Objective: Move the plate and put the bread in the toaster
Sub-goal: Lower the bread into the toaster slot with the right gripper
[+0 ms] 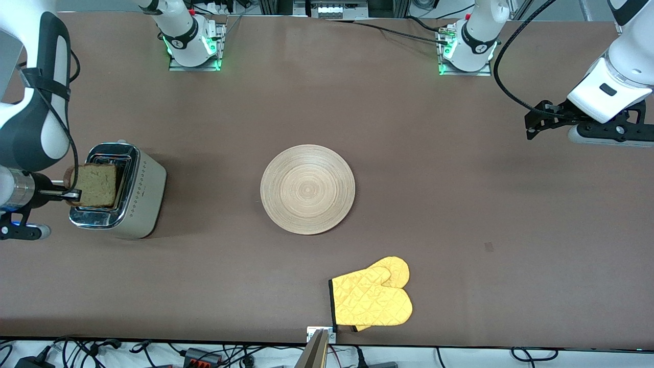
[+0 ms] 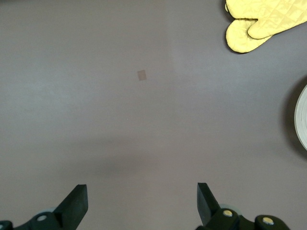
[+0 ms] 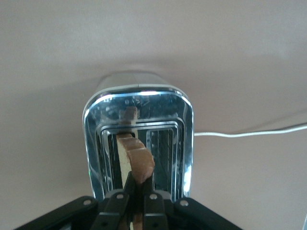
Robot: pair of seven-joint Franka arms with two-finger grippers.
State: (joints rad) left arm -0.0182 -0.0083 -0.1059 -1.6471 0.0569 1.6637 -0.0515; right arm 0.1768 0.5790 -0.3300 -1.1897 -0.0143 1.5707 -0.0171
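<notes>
Two arms: both are cut off by the frame edges in the front view; only part of each is seen.
Hidden parts: the lower part of the bread (image 1: pixel 97 185) is concealed by the toaster (image 1: pixel 134 197) top in the front view; how deep it sits in the slot cannot be told. The toaster's cord is seen mainly in the right wrist view, as a white line on the table (image 1: pixel 409 153).
Plain to make out: the left gripper (image 1: pixel 534 125) shows in the front view with its black fingers at the left arm's end, over the table; its fingers are also seen in the left wrist view.
Right gripper (image 1: pixel 75 194): clenched on the bread, gripped at its crust edge; in the right wrist view (image 3: pixel 133 199) the fingers are pressed together on the slice.
Bread relative to right gripper: held upright directly over the toaster's chrome top, lined up with one of the two slots; the second slot is seen bare beside it.
Left gripper, wrist view (image 2: pixel 142 203): fingers spread wide, nothing between them; hanging over bare table, waiting.
Plate (image 1: pixel 307 189): lying flat at mid-table, well apart from both grippers and from the toaster.
Oven mitt (image 1: pixel 372 299): yellow, lying nearer to the front camera than the plate, apart from it.
</notes>
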